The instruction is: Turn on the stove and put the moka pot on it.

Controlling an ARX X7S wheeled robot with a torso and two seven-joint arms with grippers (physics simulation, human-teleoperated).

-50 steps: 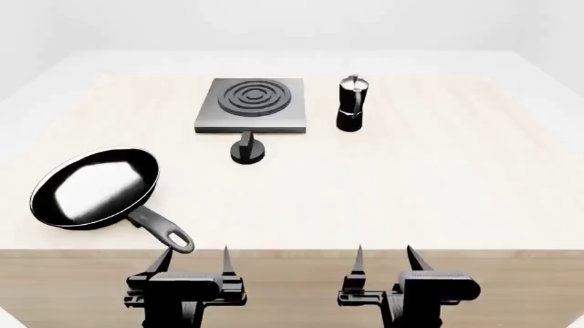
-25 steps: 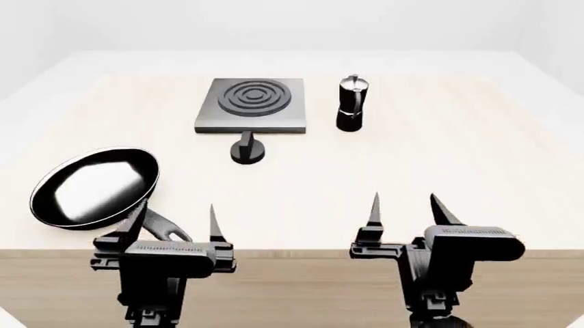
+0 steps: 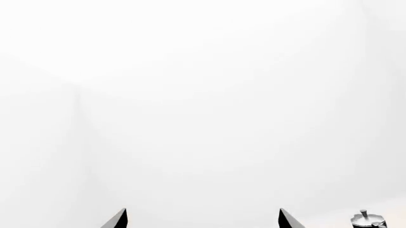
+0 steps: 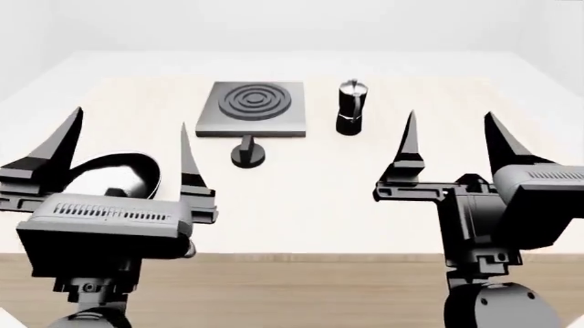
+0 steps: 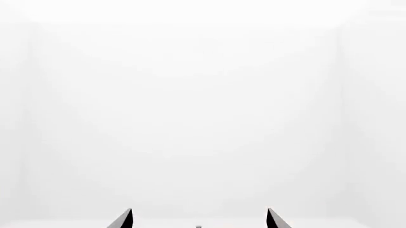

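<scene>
Black moka pot (image 4: 351, 106) stands beyond the open right end effector (image 4: 452, 143).

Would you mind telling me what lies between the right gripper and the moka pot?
Nothing: in the head view, only bare table shows between the open right gripper and the moka pot. The stove and its knob sit off to the pot's left.

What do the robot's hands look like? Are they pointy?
Yes, very pointy. Both the left gripper and the right gripper are dark grey and black, each with two long fingers that narrow to sharp tips like spikes. The fingers grow out of a boxy block with a strip of small ridges across its face, set on a round black wrist joint. No cables, stickers or writing show.
</scene>
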